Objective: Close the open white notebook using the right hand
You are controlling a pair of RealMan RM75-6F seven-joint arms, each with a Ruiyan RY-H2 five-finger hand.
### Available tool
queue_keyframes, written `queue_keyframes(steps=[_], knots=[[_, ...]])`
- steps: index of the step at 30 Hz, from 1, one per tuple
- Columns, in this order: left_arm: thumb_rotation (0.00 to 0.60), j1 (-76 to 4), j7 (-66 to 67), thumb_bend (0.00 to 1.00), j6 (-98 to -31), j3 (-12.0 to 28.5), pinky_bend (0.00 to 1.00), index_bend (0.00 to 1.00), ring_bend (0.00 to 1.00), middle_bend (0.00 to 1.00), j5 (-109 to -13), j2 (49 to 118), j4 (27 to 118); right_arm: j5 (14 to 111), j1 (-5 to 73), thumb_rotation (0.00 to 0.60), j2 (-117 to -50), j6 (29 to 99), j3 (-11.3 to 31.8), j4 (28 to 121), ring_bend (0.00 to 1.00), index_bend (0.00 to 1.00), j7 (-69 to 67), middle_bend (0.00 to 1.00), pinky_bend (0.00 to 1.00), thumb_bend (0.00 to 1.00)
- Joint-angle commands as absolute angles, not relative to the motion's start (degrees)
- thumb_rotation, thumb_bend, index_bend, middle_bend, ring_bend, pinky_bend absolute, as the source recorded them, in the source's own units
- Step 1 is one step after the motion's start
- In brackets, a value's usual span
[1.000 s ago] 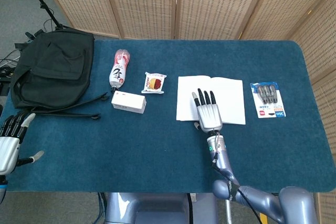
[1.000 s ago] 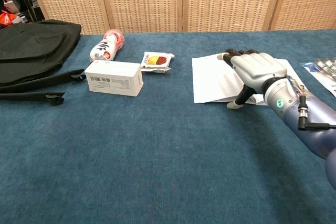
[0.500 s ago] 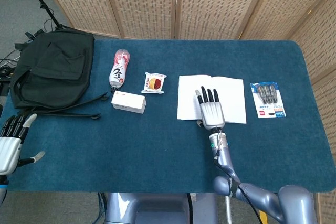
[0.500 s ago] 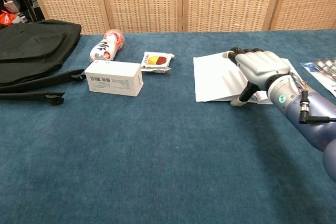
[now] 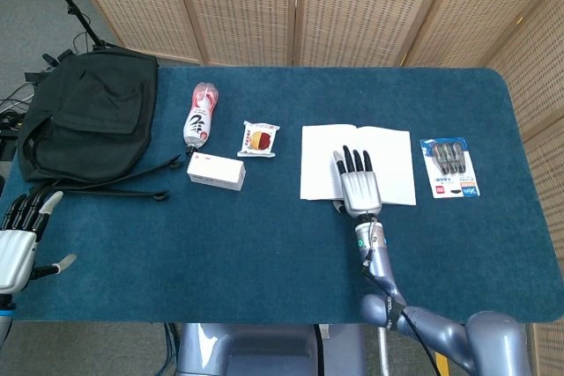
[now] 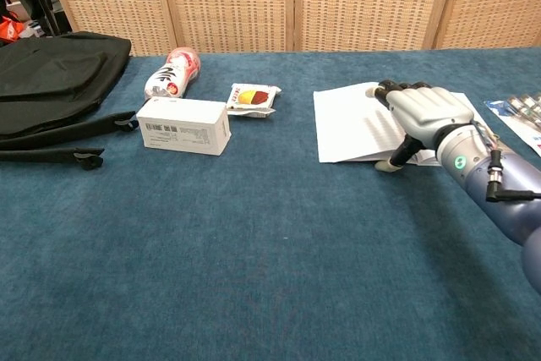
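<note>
The white notebook point(image 5: 322, 165) point(image 6: 351, 126) lies open and flat on the blue table, right of centre. My right hand point(image 5: 358, 186) point(image 6: 425, 117) rests palm down on its middle near the front edge, fingers stretched over the pages and the thumb touching the cloth in front of the book. It holds nothing. My left hand point(image 5: 18, 235) hovers off the table's front left corner, fingers apart and empty; the chest view does not show it.
A black bag point(image 5: 84, 116) fills the back left. A bottle point(image 5: 197, 115), a snack packet point(image 5: 259, 139) and a white box point(image 5: 216, 171) lie left of the notebook. A blister pack point(image 5: 450, 167) lies right of it.
My right hand has slid a little to the right, and the notebook has shifted right with it. The left hand has barely moved.
</note>
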State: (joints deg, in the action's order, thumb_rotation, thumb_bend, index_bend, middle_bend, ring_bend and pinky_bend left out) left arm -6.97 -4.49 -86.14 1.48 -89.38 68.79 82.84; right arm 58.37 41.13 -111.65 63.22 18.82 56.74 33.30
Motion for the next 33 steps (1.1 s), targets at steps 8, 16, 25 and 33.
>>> queue_keyframes(steps=[8,16,25,33], knots=[[0.553,-6.89,-4.69,0.06,-86.48,1.40,0.00,0.00,0.00,0.00,-89.67,68.78,82.89,60.93,39.42,0.600,-113.76,65.86,18.70,51.93,0.00,0.00,24.83,0.00,0.00,0.47],[0.553,-6.91,-4.35,0.06,-86.76,1.30,0.00,0.00,0.00,0.00,-90.09,69.04,82.96,61.73,37.52,0.600,-114.50,69.56,19.96,51.02,0.00,0.00,20.50,0.00,0.00,0.59],[0.553,-6.92,-3.94,0.06,-86.82,1.15,0.00,0.00,0.00,0.00,-90.36,69.24,82.98,61.79,35.28,0.600,-113.98,72.83,21.75,53.33,0.00,0.00,16.44,0.00,0.00,0.59],[0.552,-6.93,-3.81,0.06,-86.88,1.17,0.00,0.00,0.00,0.00,-90.36,69.33,82.96,63.67,33.87,0.600,-112.18,77.26,22.55,58.01,0.00,0.00,15.90,0.00,0.00,0.59]])
